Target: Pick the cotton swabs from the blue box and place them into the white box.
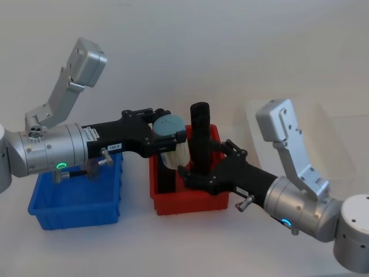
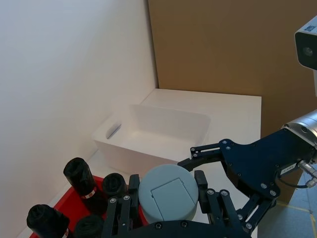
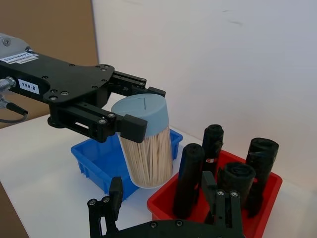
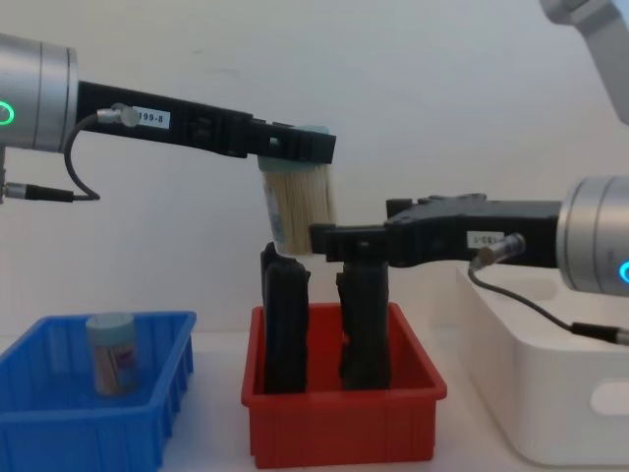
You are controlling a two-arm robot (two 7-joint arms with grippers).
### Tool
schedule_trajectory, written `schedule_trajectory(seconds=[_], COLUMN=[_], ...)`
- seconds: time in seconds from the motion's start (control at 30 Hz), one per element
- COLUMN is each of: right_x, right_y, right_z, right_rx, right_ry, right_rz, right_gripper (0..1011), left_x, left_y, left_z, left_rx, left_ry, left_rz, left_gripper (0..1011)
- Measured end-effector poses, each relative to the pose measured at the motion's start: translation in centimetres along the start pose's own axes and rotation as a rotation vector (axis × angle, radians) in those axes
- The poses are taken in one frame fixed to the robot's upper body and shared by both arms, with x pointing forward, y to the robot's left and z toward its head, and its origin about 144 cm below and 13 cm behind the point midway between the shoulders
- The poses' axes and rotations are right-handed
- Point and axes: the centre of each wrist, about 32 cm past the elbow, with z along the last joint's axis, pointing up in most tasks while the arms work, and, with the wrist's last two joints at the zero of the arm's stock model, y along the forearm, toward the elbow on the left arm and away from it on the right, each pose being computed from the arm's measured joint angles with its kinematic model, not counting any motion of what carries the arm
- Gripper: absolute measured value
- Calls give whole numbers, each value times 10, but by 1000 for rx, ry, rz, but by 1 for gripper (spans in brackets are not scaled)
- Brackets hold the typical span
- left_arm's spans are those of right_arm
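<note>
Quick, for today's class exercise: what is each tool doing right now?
Left tool: shut on a cotton swabs tub, held above the red bin.
Right tool: open, moving in on that same tub.

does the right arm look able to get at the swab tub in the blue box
Probably not. That swab tub stands in the blue box on the far left, and the left gripper with its held tub, plus tall black blocks in the red bin, sit between it and the right gripper.
</note>
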Motion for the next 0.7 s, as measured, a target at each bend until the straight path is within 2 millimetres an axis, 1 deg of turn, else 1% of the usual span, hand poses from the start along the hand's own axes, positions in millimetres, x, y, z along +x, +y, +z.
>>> schedule_trajectory(seconds=[0.37, 0.7], right_x=[-1, 0], right_y=[21, 35], right_z=[3, 4], right_rx=[-12, -15], right_ry=[-19, -38], right_rz=[36, 50], right_gripper=[1001, 1002], left_x=[0, 0], left_y=[0, 0], left_z=[0, 0], left_rx=[0, 0], left_ry=[0, 0], left_rz=[0, 0], left_gripper=[671, 671])
